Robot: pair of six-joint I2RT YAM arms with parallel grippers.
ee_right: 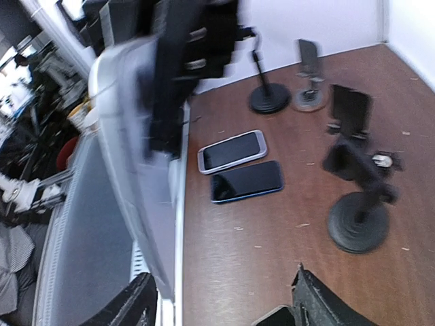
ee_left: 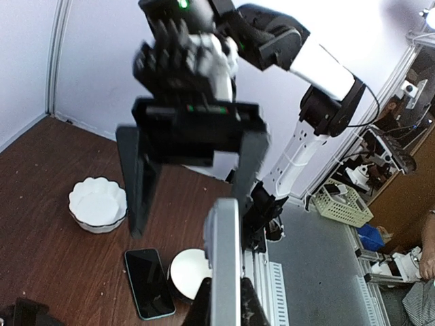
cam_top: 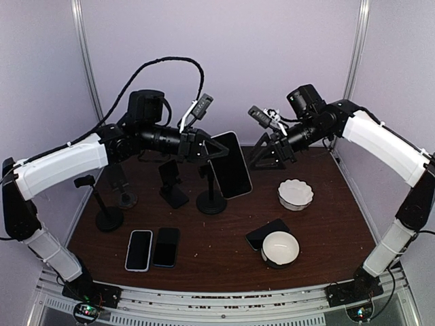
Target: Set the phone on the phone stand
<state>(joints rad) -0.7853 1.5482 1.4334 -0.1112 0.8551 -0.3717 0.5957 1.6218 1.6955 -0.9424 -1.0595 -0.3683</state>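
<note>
My left gripper (cam_top: pixel 202 147) is shut on the top edge of a large dark-screened phone (cam_top: pixel 230 165) and holds it upright and tilted, off the table. Its lower left edge is well away from the cradle of a black round-based phone stand (cam_top: pixel 211 197). In the left wrist view the phone (ee_left: pixel 224 251) shows edge-on between my fingers (ee_left: pixel 197 305). My right gripper (cam_top: pixel 266 157) is open and empty, just right of the phone. In the right wrist view the phone (ee_right: pixel 132 183) is a blurred grey slab at the left, with the stand (ee_right: pixel 358 204) at the right.
More black stands are at the left (cam_top: pixel 172 183) (cam_top: pixel 124 190) (cam_top: pixel 107 212). Two phones lie flat at the front left (cam_top: pixel 138 250) (cam_top: pixel 166 246). A third phone (cam_top: pixel 262 236) lies beside a white bowl (cam_top: pixel 280 248). A scalloped white bowl (cam_top: pixel 296 193) is at the right.
</note>
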